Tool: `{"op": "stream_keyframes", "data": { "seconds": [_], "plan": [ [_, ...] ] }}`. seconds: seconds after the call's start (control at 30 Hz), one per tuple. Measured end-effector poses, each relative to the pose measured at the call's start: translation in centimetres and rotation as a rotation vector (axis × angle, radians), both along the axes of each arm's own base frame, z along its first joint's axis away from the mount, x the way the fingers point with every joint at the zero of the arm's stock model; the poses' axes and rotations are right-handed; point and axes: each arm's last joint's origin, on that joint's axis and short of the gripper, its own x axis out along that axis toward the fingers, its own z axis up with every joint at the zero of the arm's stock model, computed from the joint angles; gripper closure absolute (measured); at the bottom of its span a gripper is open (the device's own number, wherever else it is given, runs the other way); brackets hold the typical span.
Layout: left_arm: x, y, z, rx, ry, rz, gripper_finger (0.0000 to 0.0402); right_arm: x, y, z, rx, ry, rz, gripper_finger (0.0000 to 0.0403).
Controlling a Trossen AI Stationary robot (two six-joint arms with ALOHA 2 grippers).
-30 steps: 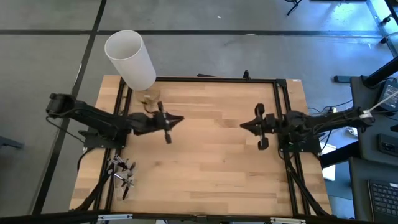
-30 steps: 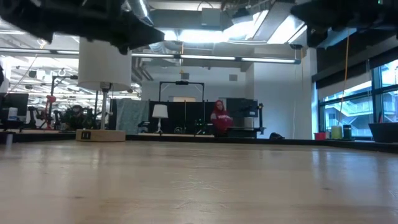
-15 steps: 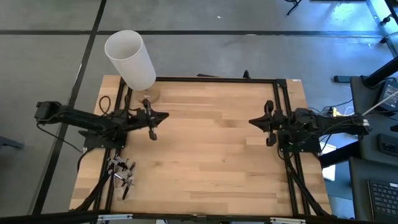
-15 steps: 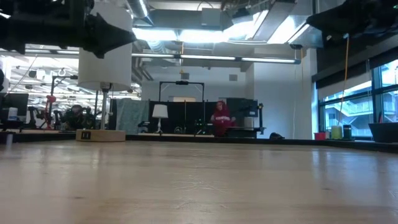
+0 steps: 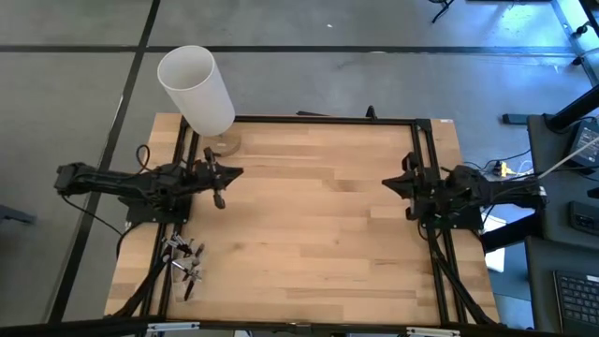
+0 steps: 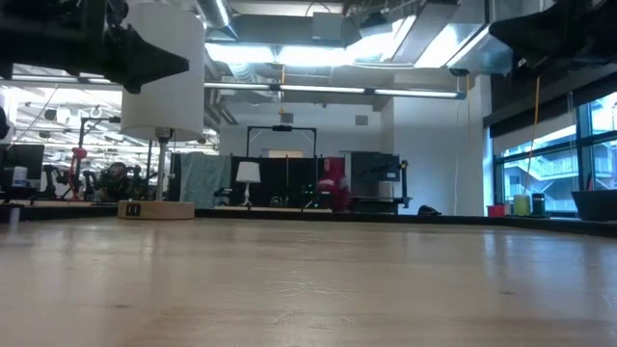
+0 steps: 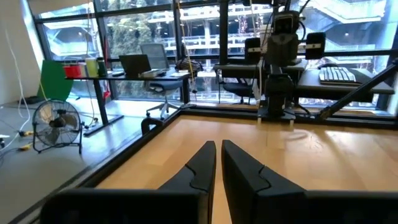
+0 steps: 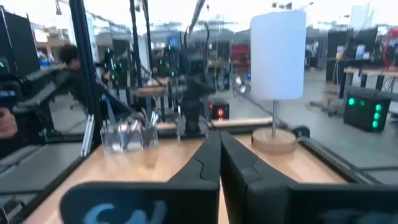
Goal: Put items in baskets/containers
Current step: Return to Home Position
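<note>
A small see-through container [image 5: 183, 262] holding several thin brushes stands at the table's near left corner, beside the left arm's base; it also shows in the right wrist view [image 8: 127, 135]. My left gripper [image 5: 240, 171] hangs shut above the table's left side and points level toward the right; its fingers are nearly together in its wrist view [image 7: 218, 144], with nothing between them. My right gripper [image 5: 385, 183] hangs shut over the right side and points level toward the left [image 8: 218, 134]; it too holds nothing. Both are far from the container.
A tall white cylinder [image 5: 197, 89] on a round wooden foot [image 5: 225, 145] stands at the far left corner. Black rails [image 5: 328, 120] run along the table's edges. Bare wood [image 5: 318, 225] lies between the two grippers. A person in red [image 6: 328, 188] is far off in the room.
Both arms have drawn back toward their own bases. My left gripper has gone toward the table's left edge and my right gripper toward the right edge, each sinking a little. Both stay shut and level.
</note>
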Motion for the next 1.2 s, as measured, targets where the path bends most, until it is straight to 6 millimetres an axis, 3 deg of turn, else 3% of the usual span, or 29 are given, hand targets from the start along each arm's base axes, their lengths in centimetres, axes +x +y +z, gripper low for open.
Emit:
{"op": "stream_keyframes", "data": {
  "seconds": [0.2, 0.4, 0.8, 0.97, 1.2],
  "plan": [
    [-0.4, -0.1, 0.3, 0.004, -0.027, -0.051, 0.038, 0.2, 0.0, -0.8, -0.001, 0.002, 0.002, 0.0401],
    [-0.4, -0.2, 0.3, 0.015, -0.024, -0.07, 0.038, 0.7, -0.2, -3.5, 0.031, -0.082, 0.017, 0.0402],
    [-0.4, -0.2, -0.2, -0.03, -0.032, -0.094, 0.038, 0.8, -0.4, -3.5, 0.049, -0.065, 0.063, 0.0399],
    [-1.2, -0.3, 0.8, -0.046, -0.002, -0.116, 0.038, 0.8, -0.4, -3.5, 0.044, -0.058, 0.067, 0.0397],
    [-2.0, -0.2, 0.1, -0.017, 0.016, -0.098, 0.038, 0.8, -0.4, -3.6, 0.025, -0.056, 0.084, 0.0395]
  ]
}}
